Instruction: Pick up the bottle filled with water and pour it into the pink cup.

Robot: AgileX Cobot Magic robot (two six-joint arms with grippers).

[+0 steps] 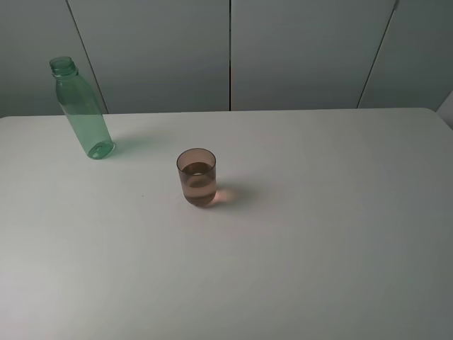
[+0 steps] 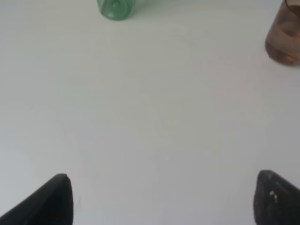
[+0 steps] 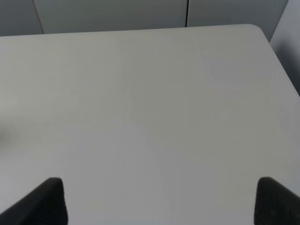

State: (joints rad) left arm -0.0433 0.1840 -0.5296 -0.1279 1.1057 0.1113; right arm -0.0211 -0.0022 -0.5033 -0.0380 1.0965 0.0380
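The transparent green bottle [image 1: 80, 108] stands upright and capless at the table's far left. The pink cup [image 1: 197, 177] stands near the middle, holding some liquid. Neither arm shows in the exterior high view. In the left wrist view the bottle's base [image 2: 116, 8] and the cup [image 2: 284, 34] lie far ahead of my left gripper [image 2: 164, 199], whose dark fingertips [image 2: 51, 201] stand wide apart with nothing between them. My right gripper [image 3: 159, 201] is also open and empty over bare table; neither bottle nor cup shows in its view.
The white table [image 1: 318, 234] runs back to a grey panelled wall [image 1: 297, 49]. The table's far right corner [image 3: 255, 28] shows in the right wrist view.
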